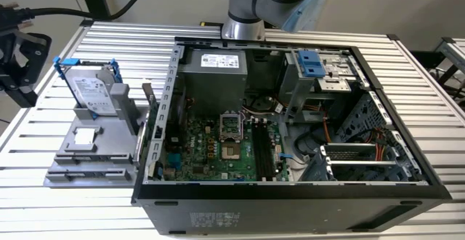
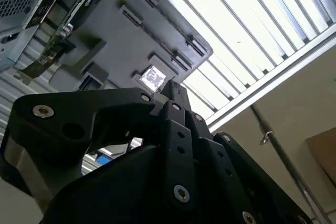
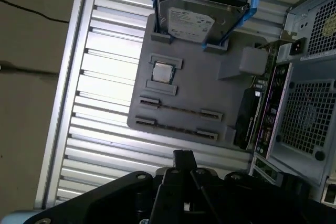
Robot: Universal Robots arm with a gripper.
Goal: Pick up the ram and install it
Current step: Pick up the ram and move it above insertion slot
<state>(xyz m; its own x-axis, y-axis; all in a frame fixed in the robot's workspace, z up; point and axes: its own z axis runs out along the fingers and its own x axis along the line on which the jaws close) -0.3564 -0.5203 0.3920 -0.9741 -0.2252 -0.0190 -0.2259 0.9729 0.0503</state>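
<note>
The ram [image 3: 178,108] appears as a thin dark strip standing on edge between two clips of a grey holder [image 3: 210,87]; a second such strip [image 3: 176,128] lies in the row beside it. In the exterior view the holder [image 1: 69,142] stands on the table at that view's left, outside the open computer case [image 1: 291,196]. My gripper [image 3: 182,156] hangs above the slatted table just off the holder's edge nearest the ram rows. Its fingertips meet in one point with nothing between them, as the second wrist view also shows of the gripper [image 2: 172,88].
A silver hard drive [image 1: 93,90] in a blue bracket stands upright at the holder's far end, and a small square chip [image 3: 161,72] lies in its middle. Long black slots [image 1: 263,153] run along the green motherboard inside the case. The table's edge [image 3: 63,103] is close.
</note>
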